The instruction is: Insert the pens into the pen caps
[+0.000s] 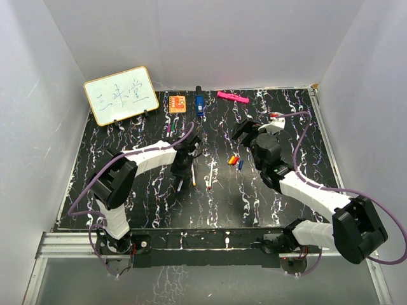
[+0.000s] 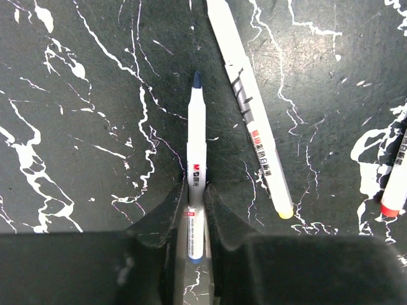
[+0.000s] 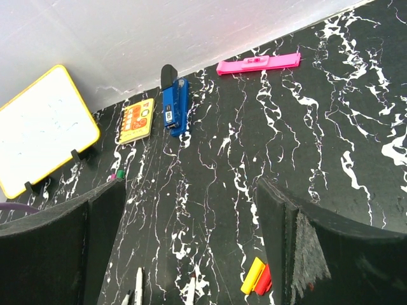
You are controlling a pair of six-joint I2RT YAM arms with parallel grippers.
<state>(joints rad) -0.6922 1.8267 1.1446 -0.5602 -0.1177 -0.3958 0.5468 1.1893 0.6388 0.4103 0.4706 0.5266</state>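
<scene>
My left gripper [image 2: 196,190] is shut on a white pen [image 2: 196,146] with a dark blue tip, gripping its rear half low over the table. It sits left of centre in the top view [image 1: 183,164]. A white pen with a yellow end [image 2: 251,108] lies just right of it, and one with a red end [image 2: 395,187] lies farther right. My right gripper [image 3: 191,190] is open and empty above the table [image 1: 252,132]. Yellow [image 3: 252,274] and red [image 3: 263,282] caps lie by its right finger. In the top view a blue cap [image 1: 240,164] lies with them. Green [image 3: 119,173] and purple [image 3: 112,177] caps lie just left of centre, towards the back.
A small whiteboard [image 1: 121,95] stands at the back left. An orange notebook, a blue and black stapler [image 1: 199,103] and a flat pink bar [image 1: 233,97] lie along the back wall. White walls enclose the table on three sides.
</scene>
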